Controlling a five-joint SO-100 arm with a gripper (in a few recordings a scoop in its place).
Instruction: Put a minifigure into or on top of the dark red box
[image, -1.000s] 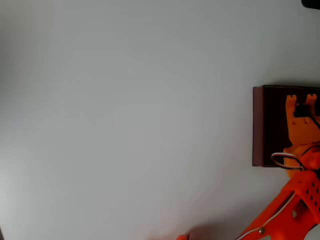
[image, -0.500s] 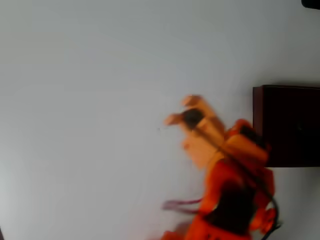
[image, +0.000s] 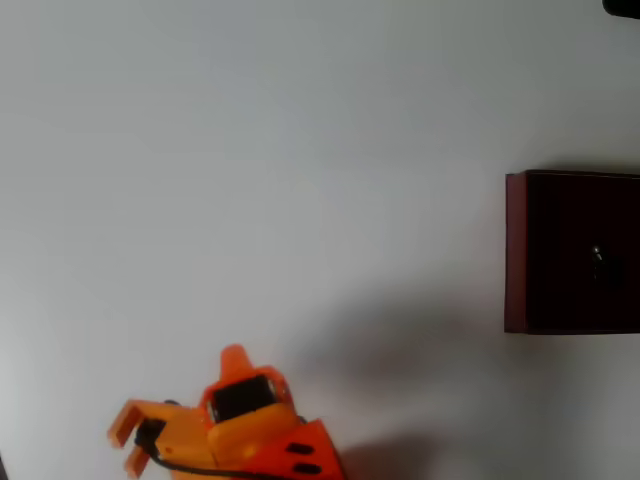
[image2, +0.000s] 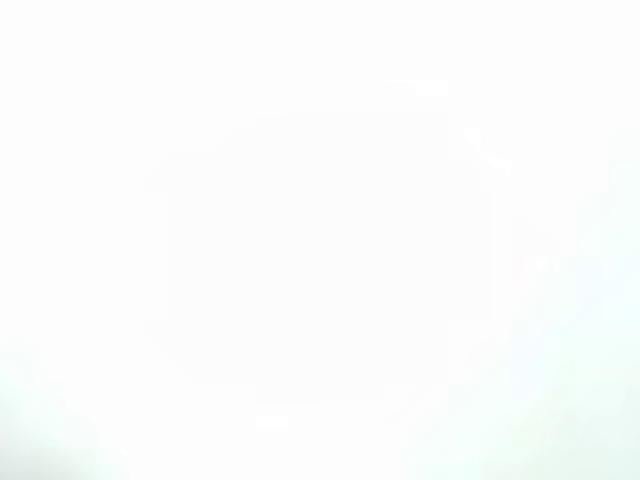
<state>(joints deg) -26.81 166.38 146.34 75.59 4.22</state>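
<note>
Two objects and one arm occupy the overhead view. We see the dark red box (image: 520, 250) lying at the right edge of the pale grey table (image: 300, 150), about midway between the far and near edges, with its right part cut off by the frame. Its dull red left wall faces the open surface, and its inside is very dark maroon. On that dark floor, toward the right, we make out a tiny speck with a pale glint, which we take to be the minifigure (image: 598, 262); it is too small for us to tell whether it stands or lies. It is inside the box, apart from the left wall.

We find the orange arm at the near edge of the table, toward the left corner and well apart from the box. Its gripper (image: 125, 448) points to the left, with two orange fingers (image: 135, 410) spread and a visible gap between them; nothing sits between the tips, so we read the jaws as parted and empty. A dark motor block (image: 240, 393) sits on the wrist behind the fingers, and a black cable (image: 170, 462) runs along the lower side. A soft shadow lies on the table between the arm and the box.

The wrist view is washed out to near-white, and we can tell nothing from it.
</note>
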